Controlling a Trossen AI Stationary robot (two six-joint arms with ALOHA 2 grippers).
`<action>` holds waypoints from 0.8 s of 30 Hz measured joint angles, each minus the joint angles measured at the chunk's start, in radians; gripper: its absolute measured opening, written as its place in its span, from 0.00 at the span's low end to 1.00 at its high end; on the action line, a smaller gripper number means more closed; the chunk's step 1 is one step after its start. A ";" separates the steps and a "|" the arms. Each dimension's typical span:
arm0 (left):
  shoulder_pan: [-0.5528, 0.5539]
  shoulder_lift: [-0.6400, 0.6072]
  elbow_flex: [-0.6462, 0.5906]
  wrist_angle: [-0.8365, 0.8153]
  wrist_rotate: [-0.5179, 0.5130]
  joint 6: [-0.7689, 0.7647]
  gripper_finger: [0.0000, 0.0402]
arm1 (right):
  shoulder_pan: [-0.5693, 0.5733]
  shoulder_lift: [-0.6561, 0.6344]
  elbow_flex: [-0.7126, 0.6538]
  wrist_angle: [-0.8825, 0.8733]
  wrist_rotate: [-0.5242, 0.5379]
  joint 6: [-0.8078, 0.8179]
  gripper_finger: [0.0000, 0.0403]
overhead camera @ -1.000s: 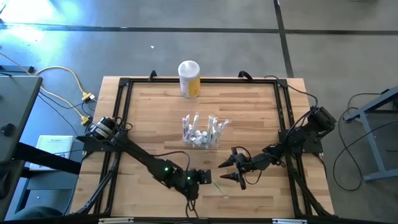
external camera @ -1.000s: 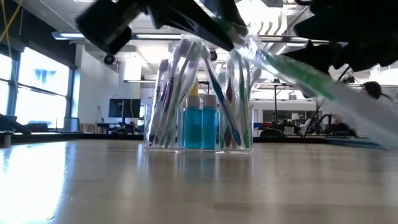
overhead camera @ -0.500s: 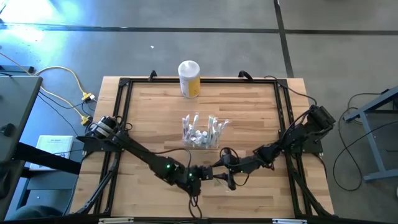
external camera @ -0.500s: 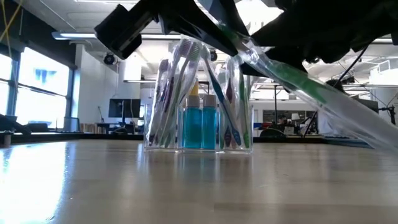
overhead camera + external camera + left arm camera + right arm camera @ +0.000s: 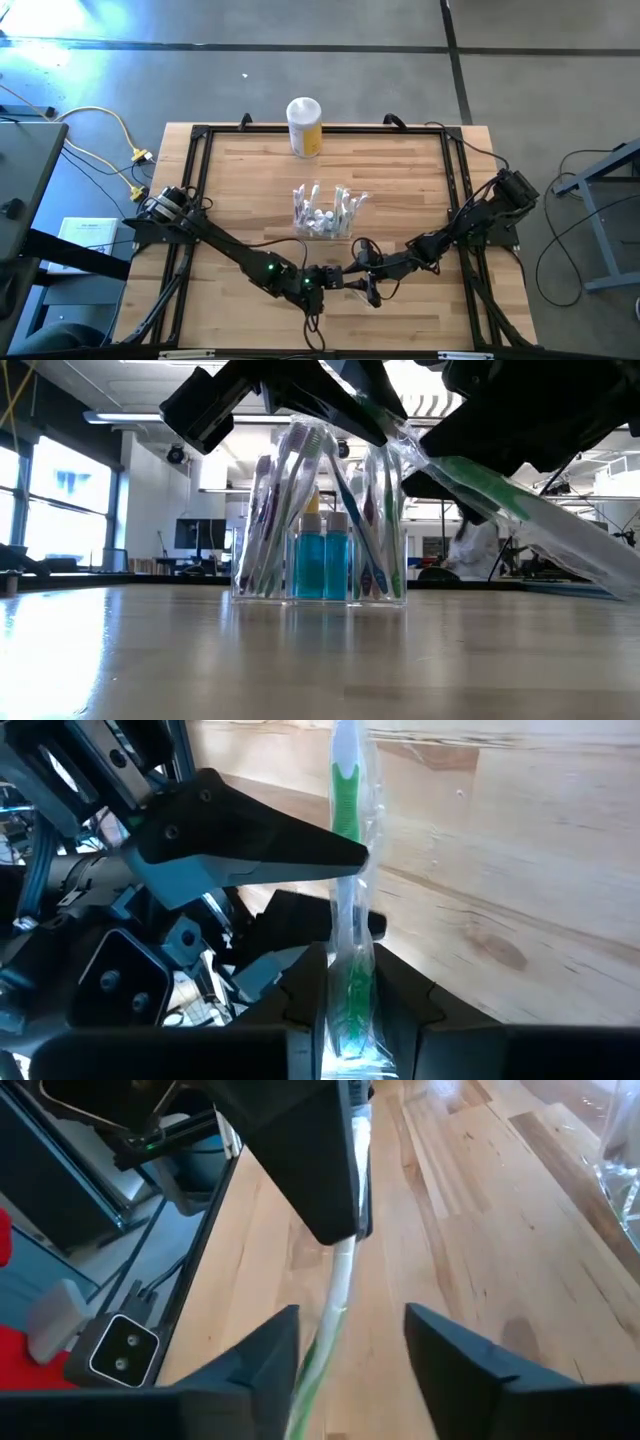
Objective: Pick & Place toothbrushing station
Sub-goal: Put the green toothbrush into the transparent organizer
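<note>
- Off the worktop's (image 5: 240, 190) left edge lie yellow cables (image 5: 110, 125) and a dark piece of equipment (image 5: 25, 190), well apart from the work.
- The left gripper (image 5: 327, 280) sits near the front edge, about the middle, clenched on a wrapped green toothbrush (image 5: 348, 900); the left wrist view shows the clear wrapper pinched between its two fingers (image 5: 300, 990).
- The toothbrushing station (image 5: 323, 212), a see-through holder, stands at the worktop's centre, behind both grippers and clear of them.
- The low view shows what the high view cannot: the station (image 5: 320, 525) holds upright toothbrushes and two small blue bottles (image 5: 322, 560), and the wrapped toothbrush (image 5: 500, 500) slants down across the front of it.
- A yellow canister with a white lid (image 5: 304, 125) stands at the back edge, well apart from everything else.
- The right gripper (image 5: 368, 285) is just beside the left one, meeting it over the toothbrush; in the right wrist view its fingers (image 5: 455, 1350) stand apart with the toothbrush (image 5: 335, 1295) running between them, and I cannot tell whether they touch it.
- In the high view the toothbrush itself is too small to make out between the two grippers.
- In the low view the arms are dark shapes cut off at the upper edge, and a blurred person (image 5: 470, 545) shows in the room behind.
</note>
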 joint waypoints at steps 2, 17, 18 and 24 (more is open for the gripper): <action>0.000 0.000 0.000 0.001 -0.003 0.000 0.12 | 0.000 0.000 0.000 -0.001 -0.002 -0.001 0.35; 0.000 -0.002 0.000 -0.008 0.039 -0.018 0.19 | 0.000 0.001 0.000 -0.003 0.006 -0.034 0.04; 0.000 -0.002 0.000 -0.006 0.039 0.005 0.23 | 0.000 0.001 0.000 0.000 0.006 -0.034 0.04; 0.000 -0.002 0.000 -0.009 0.041 0.029 0.42 | 0.000 0.001 0.000 -0.001 0.007 -0.048 0.04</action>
